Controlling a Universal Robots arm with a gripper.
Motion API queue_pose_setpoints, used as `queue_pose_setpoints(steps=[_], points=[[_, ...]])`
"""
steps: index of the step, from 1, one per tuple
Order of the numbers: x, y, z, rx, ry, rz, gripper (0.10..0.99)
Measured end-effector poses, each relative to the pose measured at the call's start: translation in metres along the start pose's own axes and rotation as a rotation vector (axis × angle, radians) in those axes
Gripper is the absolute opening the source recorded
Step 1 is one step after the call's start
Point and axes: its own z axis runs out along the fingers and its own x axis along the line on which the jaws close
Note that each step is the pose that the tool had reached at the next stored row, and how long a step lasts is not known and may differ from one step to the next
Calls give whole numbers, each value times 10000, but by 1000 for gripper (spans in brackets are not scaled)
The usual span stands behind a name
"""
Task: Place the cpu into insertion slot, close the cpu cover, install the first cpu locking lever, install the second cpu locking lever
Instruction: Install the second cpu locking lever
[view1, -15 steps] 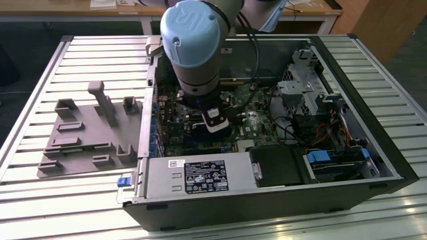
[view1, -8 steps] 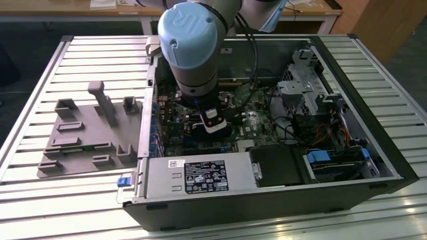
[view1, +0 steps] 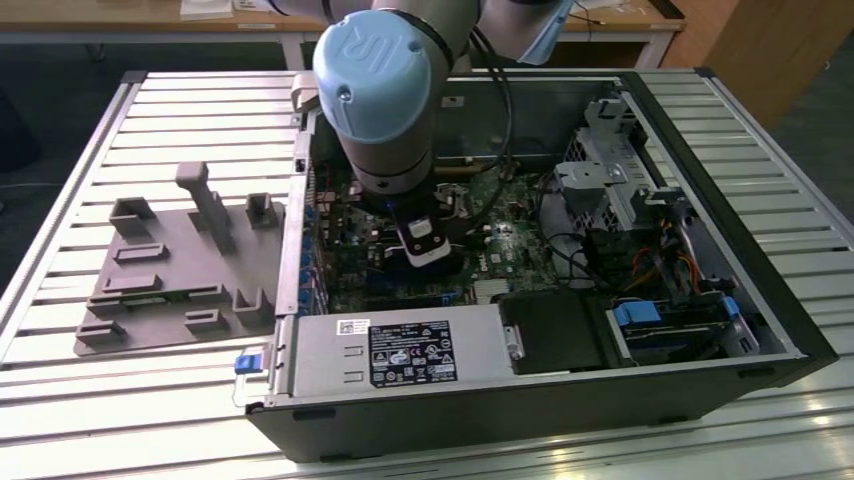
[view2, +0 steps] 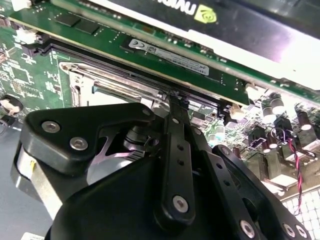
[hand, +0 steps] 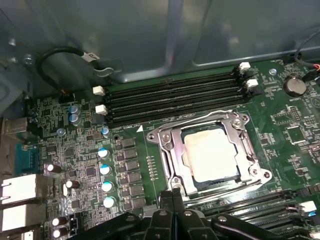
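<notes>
CPU (hand: 210, 155) — small flat square chip, pale silver-grey metal top with a dull, faintly smeared sheen. Lies flat in the socket on the green motherboard, seated within the frame opening, just beside the black memory slots that run along one side.

CPU cover (hand: 170, 150) — thin silver metal frame plate, square with a cut-out centre. Lowered flat over the socket, framing the chip on all four sides; the chip's top shows through the cut-out.

From my exterior view, the arm (view1: 380, 100) hides most of the socket; in the second wrist view my gripper (view2: 172, 100) covers the cpu cover's (view2: 107, 82) lower part
</notes>
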Motion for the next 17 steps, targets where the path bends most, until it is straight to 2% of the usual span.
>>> queue_pose_setpoints(steps=[4,9,17], points=[[21,-12,30,1,1,0,102],[24,-6,21,-2,-1,-1,102],[1,62,-138,1,0,0,102]])
